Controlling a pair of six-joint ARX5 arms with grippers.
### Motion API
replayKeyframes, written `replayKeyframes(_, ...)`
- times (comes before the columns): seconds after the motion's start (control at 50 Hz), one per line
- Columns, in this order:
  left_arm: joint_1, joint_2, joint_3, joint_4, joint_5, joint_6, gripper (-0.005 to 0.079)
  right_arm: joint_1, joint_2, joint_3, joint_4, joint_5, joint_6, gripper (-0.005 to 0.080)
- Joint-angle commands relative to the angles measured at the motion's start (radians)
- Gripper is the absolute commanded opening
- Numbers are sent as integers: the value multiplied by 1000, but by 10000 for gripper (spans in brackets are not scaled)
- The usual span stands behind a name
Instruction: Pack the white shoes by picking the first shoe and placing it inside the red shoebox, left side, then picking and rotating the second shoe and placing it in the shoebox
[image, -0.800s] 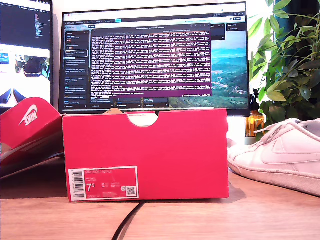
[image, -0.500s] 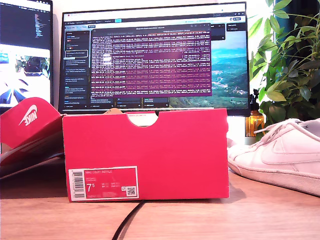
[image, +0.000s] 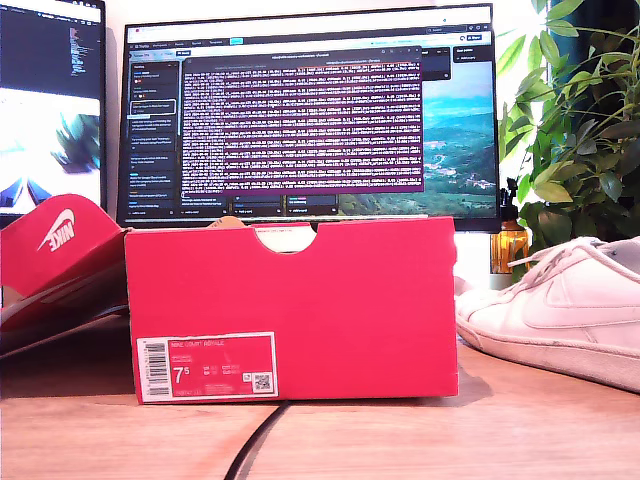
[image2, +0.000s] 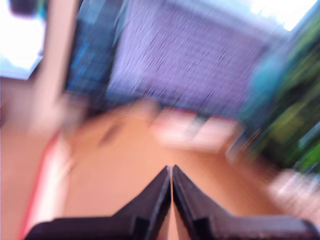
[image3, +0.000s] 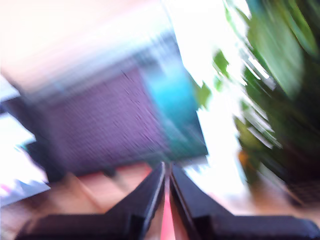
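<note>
The red shoebox (image: 290, 308) is seen standing on the wooden counter (image: 480, 435), its labelled end wall facing the exterior view, with a half-round notch in the top edge. Its lid (image: 55, 250) is propped open at the exterior view's left. One white shoe (image: 565, 305) is seen lying on the counter at the exterior view's right, just beside the box but apart from it; no second shoe can be made out. A black cable (image: 255, 445) is seen running under the box front. Behind, a monitor (image: 310, 115) and a leafy plant (image: 580, 110) are seen. Both wrist views are heavily blurred. My first hand (image2: 171, 175) is shown with fingers together, holding nothing. My second hand (image3: 166, 172) is likewise pressed together and empty.
</note>
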Motion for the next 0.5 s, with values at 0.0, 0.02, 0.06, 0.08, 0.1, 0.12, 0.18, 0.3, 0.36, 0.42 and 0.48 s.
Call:
replayKeyframes(0.0, -3, -8, 21, 77, 8, -57, -18, -1, 0, 3, 39, -39, 82, -12)
replayKeyframes(0.02, -3, -8, 27, 94, 13, -68, -18, -1, 0, 13, 40, -51, 97, -12)
replayKeyframes(0.06, -3, -8, 43, 121, 35, -69, -18, -1, 0, 34, 38, -71, 133, -12)
replayKeyframes(0.08, -3, -8, 52, 127, 49, -68, -18, -1, 1, 48, 35, -88, 137, -12)
replayKeyframes(0.1, -3, -8, 61, 130, 64, -63, -18, -1, 1, 61, 30, -106, 141, -12)
replayKeyframes(0.12, -3, -8, 74, 130, 83, -60, -18, -1, 1, 77, 21, -123, 140, -12)
replayKeyframes(0.18, -3, -8, 114, 110, 149, -12, -18, -1, 6, 128, -16, -163, 138, -12)
replayKeyframes(0.3, -3, 15, 213, -37, 260, 130, -19, -1, 51, 245, -153, -192, 77, -13)
replayKeyframes(0.36, -3, 40, 264, -149, 299, 239, -19, -1, 96, 306, -223, -198, 37, -13)
replayKeyframes(0.42, -3, 76, 322, -274, 331, 332, -19, -1, 152, 365, -286, -198, 2, -13)
replayKeyframes(0.48, -3, 119, 376, -397, 351, 448, -19, -1, 222, 424, -348, -179, -57, -13)
